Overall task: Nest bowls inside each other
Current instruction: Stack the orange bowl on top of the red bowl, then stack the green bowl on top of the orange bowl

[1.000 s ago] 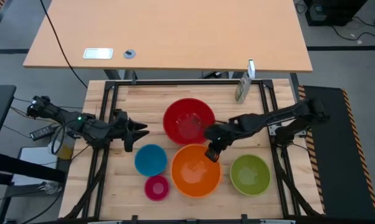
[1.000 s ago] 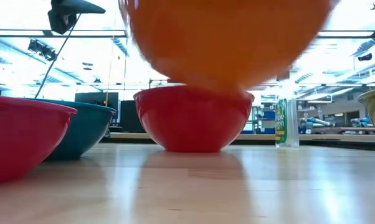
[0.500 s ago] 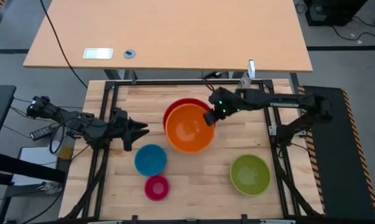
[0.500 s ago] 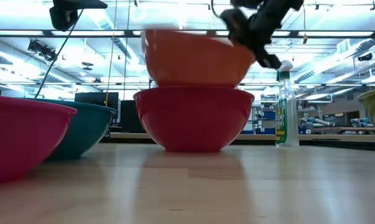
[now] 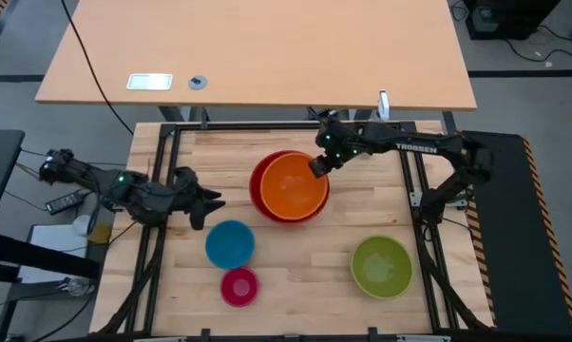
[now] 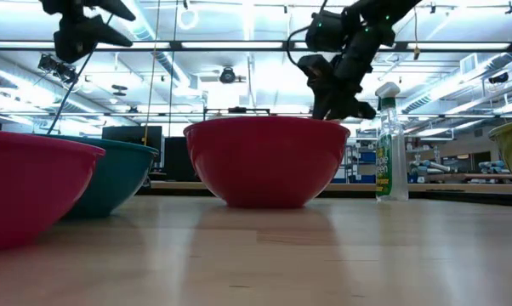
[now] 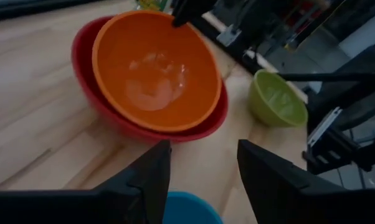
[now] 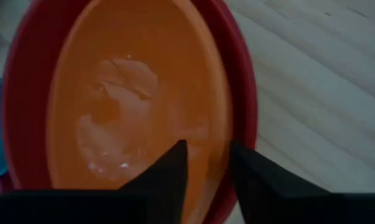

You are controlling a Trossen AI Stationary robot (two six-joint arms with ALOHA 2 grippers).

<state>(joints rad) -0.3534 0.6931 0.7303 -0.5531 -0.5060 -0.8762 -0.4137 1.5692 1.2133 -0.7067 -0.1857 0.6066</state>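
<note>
The orange bowl [image 5: 291, 185] sits inside the red bowl [image 5: 256, 182] at the table's far middle; in the low view only the red bowl [image 6: 266, 161] shows. My right gripper [image 8: 209, 165] stands open at the orange bowl's far right rim [image 8: 220, 118], one finger on either side of it; I see no touch. The blue bowl [image 5: 230, 243], the pink bowl [image 5: 238, 286] and the green bowl [image 5: 381, 266] stand apart on the near half. My left gripper [image 7: 203, 168] hovers open at the left, above the blue bowl's far side.
A green-labelled bottle [image 5: 369, 133] stands at the far right, just behind my right gripper [image 5: 316, 166]. Black frame rails [image 5: 267, 125] run along the table's edges. Bare wood lies between the nested bowls and the green bowl.
My right gripper has carried the orange bowl from the near middle toward the far edge, over the red bowl and down into it. The orange bowl now rests sunk in the red one, below its rim in the low view.
</note>
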